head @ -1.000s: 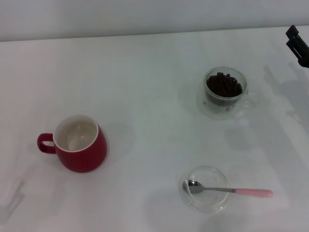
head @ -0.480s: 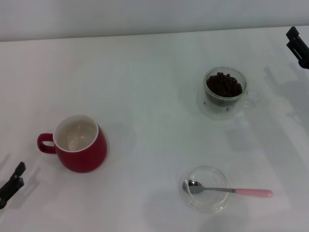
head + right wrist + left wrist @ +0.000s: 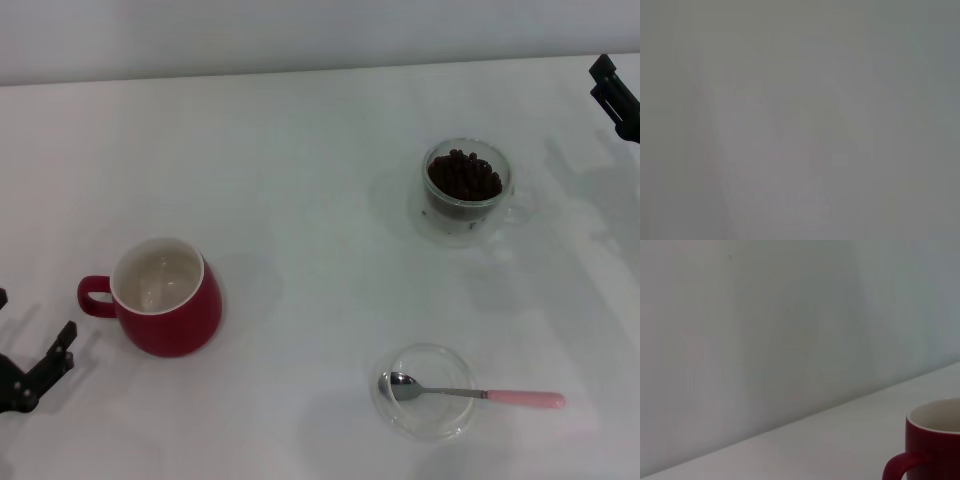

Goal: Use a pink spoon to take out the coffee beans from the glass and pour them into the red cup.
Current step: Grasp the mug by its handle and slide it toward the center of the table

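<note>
Since a moment ago the left hand (image 3: 35, 365), fingers spread, is advancing at 8 o'clock toward the one red cup (image 3: 165, 297), while one pink spoon (image 3: 470, 394) is lying across a glass dish (image 3: 425, 391), one glass (image 3: 467, 190) is holding coffee beans (image 3: 464, 175), and the right hand (image 3: 615, 95), grip unreadable, is hovering at 2 o'clock.

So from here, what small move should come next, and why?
Probably the left hand, at the table's left edge, should move on toward the red cup's handle. The spoon lies untouched across the glass dish, coffee beans fill the glass, and the red cup is empty.
</note>
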Controlling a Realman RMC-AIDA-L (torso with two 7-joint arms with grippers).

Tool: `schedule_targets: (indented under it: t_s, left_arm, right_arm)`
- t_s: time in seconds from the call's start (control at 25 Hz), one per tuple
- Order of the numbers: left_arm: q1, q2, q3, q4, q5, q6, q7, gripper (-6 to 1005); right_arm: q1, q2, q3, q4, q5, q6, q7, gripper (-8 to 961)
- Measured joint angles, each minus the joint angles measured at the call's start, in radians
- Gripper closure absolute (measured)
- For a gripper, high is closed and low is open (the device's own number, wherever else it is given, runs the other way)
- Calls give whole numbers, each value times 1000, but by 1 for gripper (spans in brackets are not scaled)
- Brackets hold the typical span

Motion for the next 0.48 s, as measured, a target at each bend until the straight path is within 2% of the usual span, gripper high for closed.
schedule_targets:
  t_s: [0.48]
  left_arm:
    - [-47,0,-3,42,-3,-91,2,137]
  right_arm:
    - [-3,0,-1,0,0,-2,3,99]
